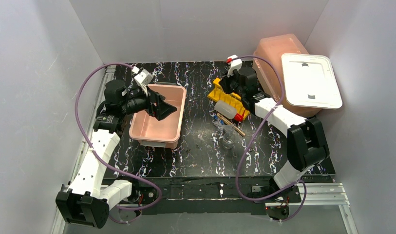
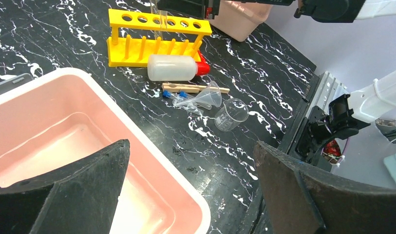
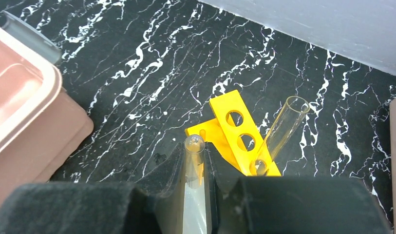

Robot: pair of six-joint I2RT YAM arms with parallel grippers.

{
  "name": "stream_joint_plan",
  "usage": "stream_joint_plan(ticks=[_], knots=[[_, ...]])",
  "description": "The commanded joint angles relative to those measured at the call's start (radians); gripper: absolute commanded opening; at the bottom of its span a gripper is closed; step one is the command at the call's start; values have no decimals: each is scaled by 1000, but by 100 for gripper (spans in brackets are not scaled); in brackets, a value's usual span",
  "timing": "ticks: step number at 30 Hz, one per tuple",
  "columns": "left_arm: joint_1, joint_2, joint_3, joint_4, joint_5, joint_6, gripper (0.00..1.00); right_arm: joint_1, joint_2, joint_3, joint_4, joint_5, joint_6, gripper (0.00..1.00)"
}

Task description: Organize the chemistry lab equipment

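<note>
My right claw (image 3: 195, 187), closest to the lens, is clamped on a clear test tube (image 3: 194, 156). It holds the tube upright, open mouth up, so that it can drop straight into the yellow six-hole rack (image 3: 233, 127) just below. A second tube (image 3: 285, 124) already leans in one of the rack's holes. Whether the held tube's foot has entered a hole I cannot tell, because the claw's own body hides it.

The rack stands toward the far side of the black marbled desk (image 1: 200, 146). The white bottle with the red cap (image 2: 170, 67) lies on its side just beside it. Nearer to the arms, a wooden rod (image 2: 198, 88), thin blue-tipped tubes (image 2: 179, 97), a clear funnel (image 2: 209, 96) and a small beaker (image 2: 231, 115) lie clustered, not yet sorted.

My left claw (image 2: 190, 151) hangs with its jaws spread wide and empty above the open pink tub (image 2: 152, 146), parked out of the right arm's way, I judge. A second pink tub (image 1: 276, 48) and the white lid (image 1: 310, 80) sit at far right.
</note>
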Motion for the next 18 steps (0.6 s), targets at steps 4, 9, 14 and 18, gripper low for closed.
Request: stream_joint_plan(ticks=[4,9,14,18], knots=[[-5,17,10,-22,24,37,98,-18,76,29,119,9,-20,13],[-5,27,33,-71,15,55,98,-20,119,37,168,20,-22,13],[-4,33,33,-89,1,47,98,-25,146,46,196,26,-23,13],[-5,41,28,-64,5,36,98,-34,160,49,216,28,-23,13]])
